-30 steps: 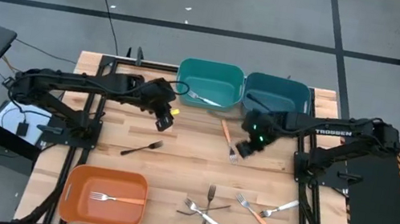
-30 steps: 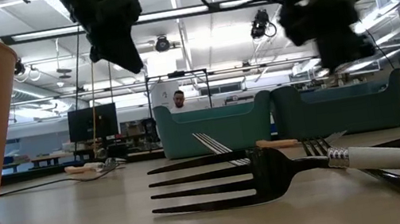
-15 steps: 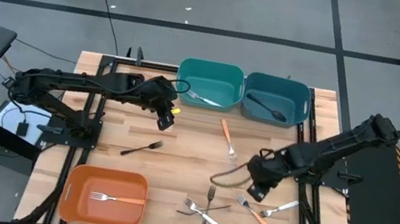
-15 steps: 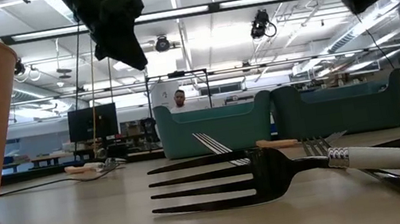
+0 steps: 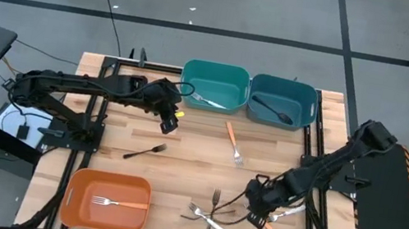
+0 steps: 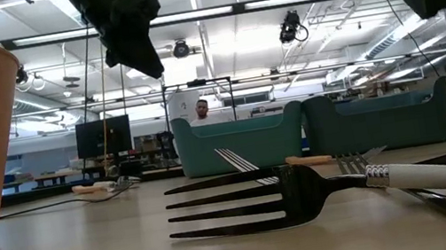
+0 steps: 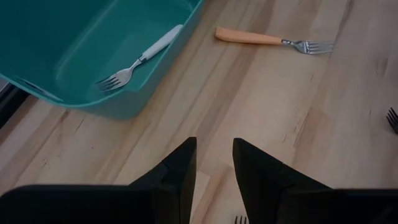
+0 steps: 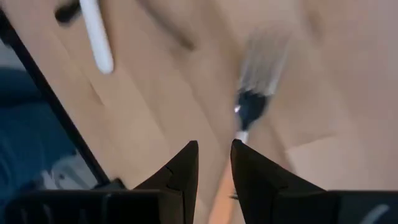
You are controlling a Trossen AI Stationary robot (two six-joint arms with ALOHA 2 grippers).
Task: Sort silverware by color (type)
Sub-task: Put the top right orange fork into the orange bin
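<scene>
Large open lab or workshop hall is indicated: strip ceiling lights (image 6: pixel 214 11), far monitor (image 6: pixel 108 134), grey floor (image 5: pixel 229 19) with cables, person (image 6: pixel 201 110) seated beyond.

Wooden table (image 5: pixel 190 150): two teal bins (image 5: pixel 214 87) along the far edge; orange bin (image 5: pixel 107 201) at the near left corner; loose forks (image 5: pixel 210 214) scattered on bare wood, mostly near right.

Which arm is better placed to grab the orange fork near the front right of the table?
Right. The right gripper is low over the forks at the front right, with the orange fork just beside it. The left gripper hangs by the left teal bin, far away.
</scene>
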